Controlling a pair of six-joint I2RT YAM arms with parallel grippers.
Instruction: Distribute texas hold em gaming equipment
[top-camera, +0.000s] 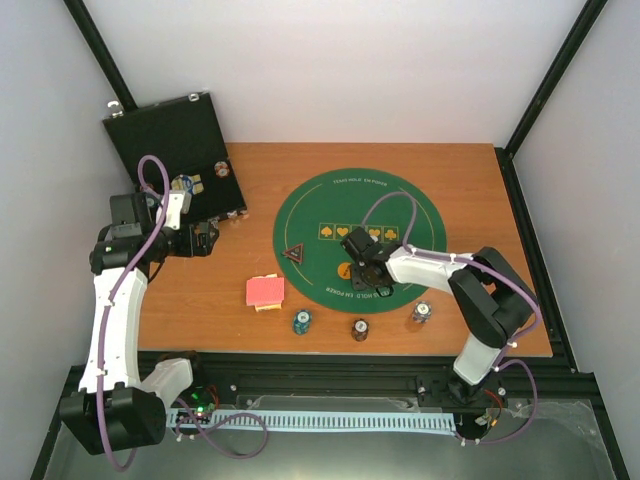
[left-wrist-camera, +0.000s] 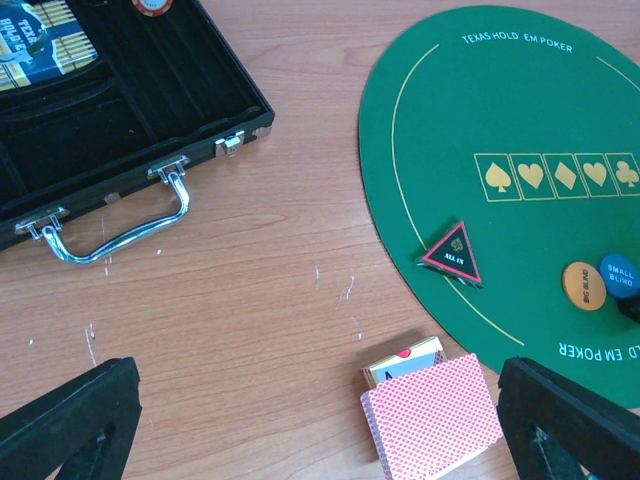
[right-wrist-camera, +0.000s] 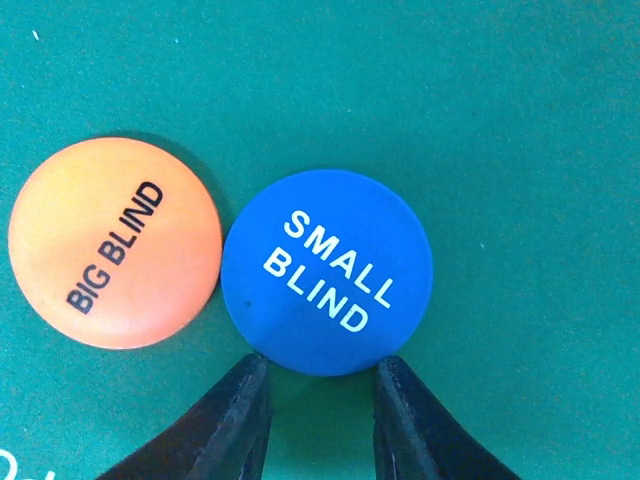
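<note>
Just ahead of the tips of the right pincer lies the blue button, flat on the mat, with its near rim at both tips. The orange button sits ahead and to the left, touching the blue one or nearly so. The jaws stand narrow, with bare felt between them and nothing held, and the gap is smaller than the disc. The step is probably lifting this button. A thin disc on felt likely needs a bite across its rim, so widen until you straddle it, lower squarely, and keep your left finger clear of the orange button. Your left pincer hangs wide and empty, with the cards just ahead, nearer its right finger.
</note>
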